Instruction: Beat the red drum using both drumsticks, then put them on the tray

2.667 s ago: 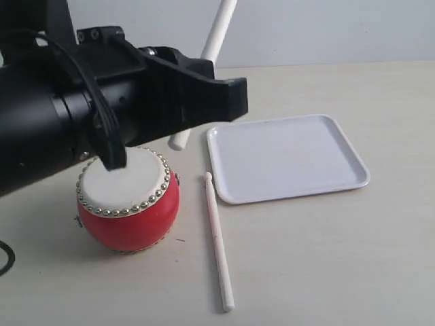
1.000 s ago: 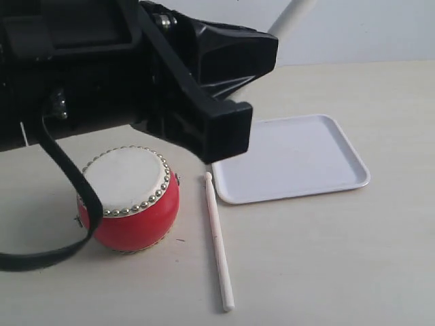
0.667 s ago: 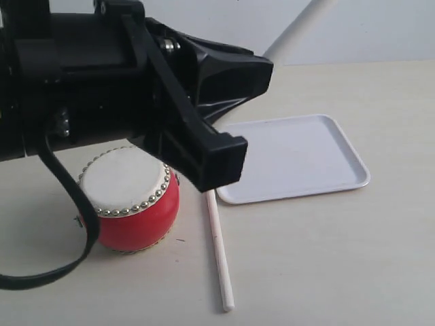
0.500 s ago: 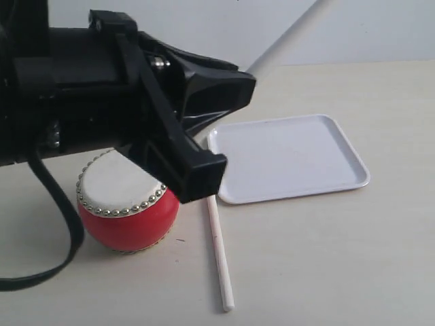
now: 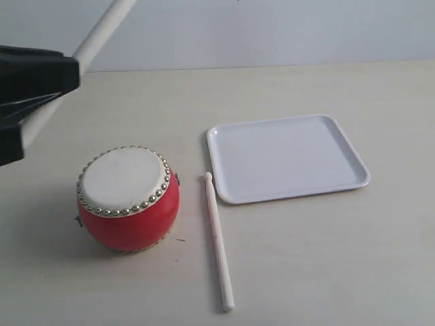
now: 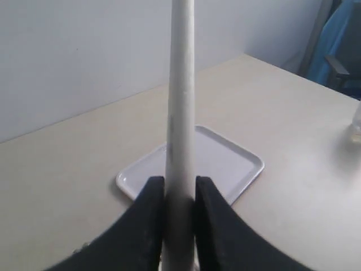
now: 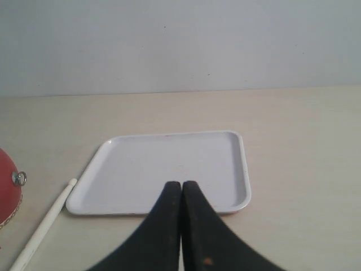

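The red drum (image 5: 128, 198) stands upright on the table, its skin top bare. One drumstick (image 5: 217, 241) lies flat between the drum and the white tray (image 5: 289, 157), touching neither. My left gripper (image 5: 37, 112) is at the left edge, above and left of the drum, shut on the other drumstick (image 5: 102, 27), which slants up and away. In the left wrist view that drumstick (image 6: 181, 84) stands between the shut fingers of the left gripper (image 6: 180, 186). My right gripper (image 7: 181, 185) is shut on nothing, facing the tray (image 7: 169, 158); the drum's edge (image 7: 8, 189) and the lying drumstick (image 7: 45, 226) show beside it.
The tray (image 6: 225, 164) holds nothing. A pale wall runs behind the table. In the left wrist view, a blue chair (image 6: 344, 51) stands past the table's far corner.
My left arm has drawn back to the left, uncovering the drum and tray. Its held drumstick now points up from the left edge. The drumstick on the table has not moved.
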`<move>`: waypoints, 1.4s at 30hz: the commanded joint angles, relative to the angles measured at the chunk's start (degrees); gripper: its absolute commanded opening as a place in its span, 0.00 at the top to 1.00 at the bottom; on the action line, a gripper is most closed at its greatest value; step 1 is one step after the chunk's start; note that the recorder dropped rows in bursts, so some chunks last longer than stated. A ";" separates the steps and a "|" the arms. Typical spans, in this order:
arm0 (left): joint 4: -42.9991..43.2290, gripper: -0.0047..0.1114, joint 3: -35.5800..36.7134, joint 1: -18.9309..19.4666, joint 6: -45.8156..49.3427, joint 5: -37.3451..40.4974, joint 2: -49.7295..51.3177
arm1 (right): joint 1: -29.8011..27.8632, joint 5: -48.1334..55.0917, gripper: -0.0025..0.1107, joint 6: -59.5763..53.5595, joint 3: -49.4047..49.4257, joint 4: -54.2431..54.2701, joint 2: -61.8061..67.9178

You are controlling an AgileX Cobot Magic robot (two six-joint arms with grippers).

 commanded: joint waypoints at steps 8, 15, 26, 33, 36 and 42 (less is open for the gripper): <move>-0.09 0.96 6.97 2.90 -1.97 6.91 -11.52 | -0.37 -0.35 0.98 -0.13 0.25 -0.11 -0.34; -0.11 0.96 12.16 2.90 -4.97 6.20 -11.76 | -0.37 -0.35 0.98 -0.13 0.25 -0.11 -0.34; -0.11 0.96 12.16 2.90 -4.68 5.86 -11.76 | -0.37 -0.35 0.98 -0.13 0.25 -0.11 -0.34; -0.11 0.96 12.16 2.90 -4.68 5.86 -11.76 | -0.37 -0.35 0.98 -0.13 0.25 -0.11 -0.34; -0.11 0.96 12.16 2.90 -4.68 5.86 -11.76 | -0.37 -2.81 0.98 -1.17 0.25 -2.73 -0.34; -0.11 0.96 12.16 2.90 -4.68 5.86 -11.76 | -0.37 -12.27 0.98 0.95 0.25 -1.36 -0.34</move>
